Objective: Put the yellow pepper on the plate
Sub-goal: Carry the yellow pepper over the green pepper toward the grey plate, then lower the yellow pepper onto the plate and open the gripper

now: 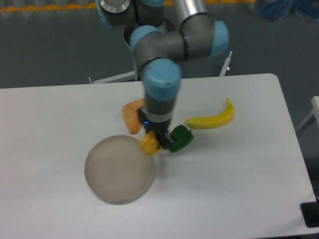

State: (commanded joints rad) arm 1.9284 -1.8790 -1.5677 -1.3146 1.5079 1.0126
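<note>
The yellow pepper (148,145) is a small chunky yellow-orange toy held between my gripper's fingers. My gripper (153,142) points down and is shut on it, high above the right rim of the plate. The plate (119,169) is a round grey-beige dish at the lower left of centre, with nothing on it. The pepper hangs above the plate's upper right edge, partly over the rim.
A green pepper (180,139) lies below the gripper on its right. An orange slice-shaped toy (132,117) lies behind the plate, left of the arm. A long yellow banana (213,117) lies further right. The table's right edge (294,144) is near.
</note>
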